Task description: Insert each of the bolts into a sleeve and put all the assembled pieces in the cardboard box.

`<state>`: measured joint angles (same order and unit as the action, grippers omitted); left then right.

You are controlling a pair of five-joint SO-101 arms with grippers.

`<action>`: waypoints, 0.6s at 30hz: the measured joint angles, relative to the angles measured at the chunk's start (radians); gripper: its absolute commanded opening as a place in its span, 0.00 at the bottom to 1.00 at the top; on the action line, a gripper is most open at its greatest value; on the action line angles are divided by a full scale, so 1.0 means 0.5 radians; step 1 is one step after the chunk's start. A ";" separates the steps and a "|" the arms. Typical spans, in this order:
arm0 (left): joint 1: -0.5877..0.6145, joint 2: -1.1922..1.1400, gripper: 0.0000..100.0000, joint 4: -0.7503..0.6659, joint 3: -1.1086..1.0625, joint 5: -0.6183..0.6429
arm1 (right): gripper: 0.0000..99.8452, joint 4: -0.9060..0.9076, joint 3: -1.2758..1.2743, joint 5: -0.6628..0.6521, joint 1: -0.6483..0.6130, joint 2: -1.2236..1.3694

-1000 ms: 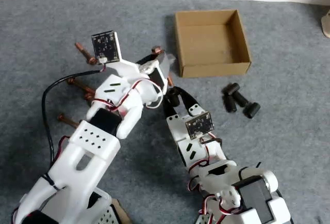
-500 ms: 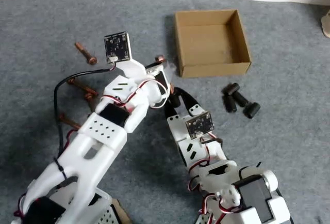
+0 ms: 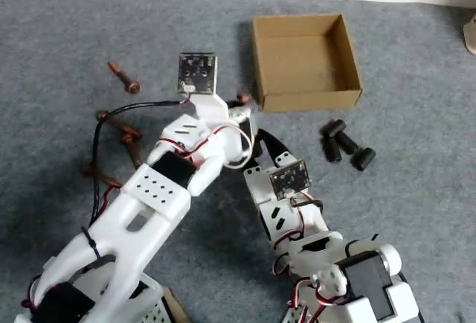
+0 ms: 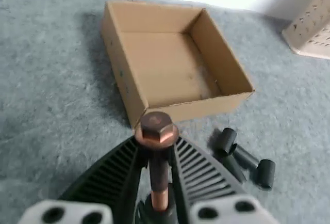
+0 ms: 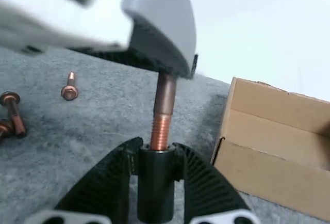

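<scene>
left arm and right arm meet, jaws clamped.

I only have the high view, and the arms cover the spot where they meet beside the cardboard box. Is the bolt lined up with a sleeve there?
Observer: Yes. In the right wrist view the bolt has its threaded tip in the mouth of the upright sleeve, which the right gripper clamps.
Operator: And what holds the bolt?
Observer: The left gripper, shut on its shank just below the hex head.
</scene>
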<state>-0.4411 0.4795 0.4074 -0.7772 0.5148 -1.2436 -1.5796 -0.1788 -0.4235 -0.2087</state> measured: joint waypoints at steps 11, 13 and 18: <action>-0.058 0.003 0.01 -0.095 -0.242 -0.117 | 0.00 -0.003 0.000 0.003 0.028 0.003; -0.095 0.009 0.01 -0.166 -0.301 -0.255 | 0.00 -0.003 0.000 0.003 0.061 0.003; -0.147 0.015 0.19 -0.227 -0.359 -0.368 | 0.00 0.000 0.000 0.003 0.083 0.003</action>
<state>-0.5148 0.4872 0.2938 -0.9567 0.3307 -1.2436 -1.5796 -0.1772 -0.3821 -0.2071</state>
